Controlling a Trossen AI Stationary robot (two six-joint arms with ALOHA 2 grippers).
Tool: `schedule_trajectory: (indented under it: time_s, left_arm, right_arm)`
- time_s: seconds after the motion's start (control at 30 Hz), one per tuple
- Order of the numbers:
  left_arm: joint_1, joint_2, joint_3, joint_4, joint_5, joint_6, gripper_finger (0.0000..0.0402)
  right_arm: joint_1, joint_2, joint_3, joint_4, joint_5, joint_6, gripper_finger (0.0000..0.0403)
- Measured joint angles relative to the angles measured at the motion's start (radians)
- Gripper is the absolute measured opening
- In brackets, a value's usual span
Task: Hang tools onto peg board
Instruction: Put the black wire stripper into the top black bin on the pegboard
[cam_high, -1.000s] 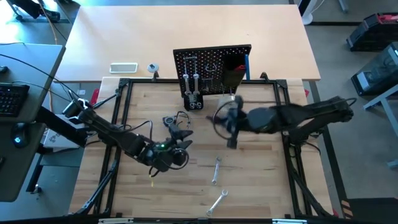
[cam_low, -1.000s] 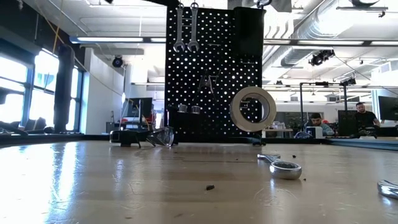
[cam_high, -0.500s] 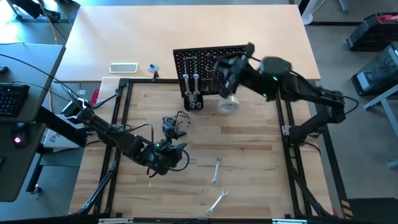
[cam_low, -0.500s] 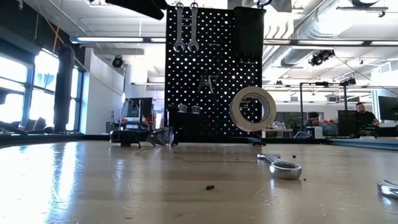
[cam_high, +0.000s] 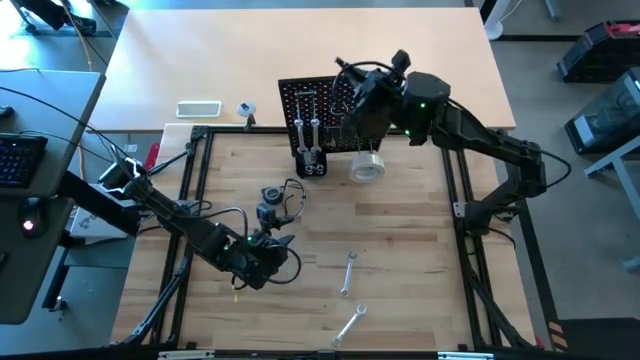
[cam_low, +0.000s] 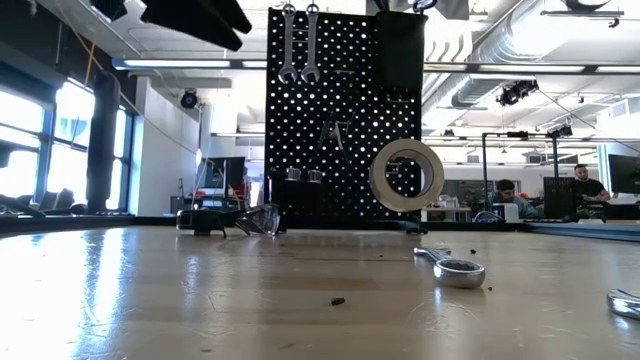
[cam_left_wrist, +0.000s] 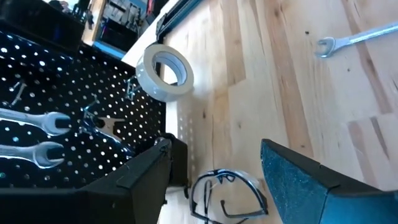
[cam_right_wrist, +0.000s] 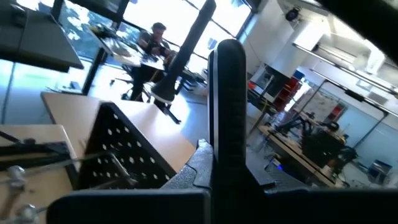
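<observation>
— So, what did the surface look like?

— Pale wood planks. The table (cam_high: 420, 250) carried the peg board (cam_high: 335, 100) upright at twelve o'clock, two silver wrenches (cam_low: 298, 45) hanging on it and a pale tape roll (cam_low: 407, 174) on a hook at its front. Two more wrenches (cam_high: 347, 274) lay loose toward five o'clock, and black-armed safety glasses (cam_high: 270, 194) at nine o'clock of centre.

— And the arms?

— The left gripper (cam_high: 262, 262) hovered at seven o'clock, just below the safety glasses, its fingers (cam_left_wrist: 298, 180) spread wide and holding nothing. The right gripper (cam_high: 360, 95) was up at the peg board's top edge; I couldn't tell its fingers' state.

— The room behind?

— An open workshop: big windows at nine o'clock, ceiling ducts, people (cam_low: 507, 195) seated at desks at three o'clock.
</observation>
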Motion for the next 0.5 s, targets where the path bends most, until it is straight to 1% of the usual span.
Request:
schedule_trajectory:
  time_s: [0.13,0.37,0.5]
  left_arm:
    - [0.000,0.000,-0.018,0.002,-0.002,-0.022,0.0237]
    - [-0.003,0.000,-0.025,0.008,-0.001,-0.047,0.0237]
    - [-0.011,0.000,-0.025,0.008,-0.002,-0.047,0.0237]
  right_arm:
    - [-0.010,0.000,-0.001,-0.006,0.007,0.017,0.0018]
    - [-0.013,-0.016,-0.094,0.007,0.026,0.033,0.0018]
    - [-0.013,-0.038,-0.136,0.076,0.042,0.020,0.0018]
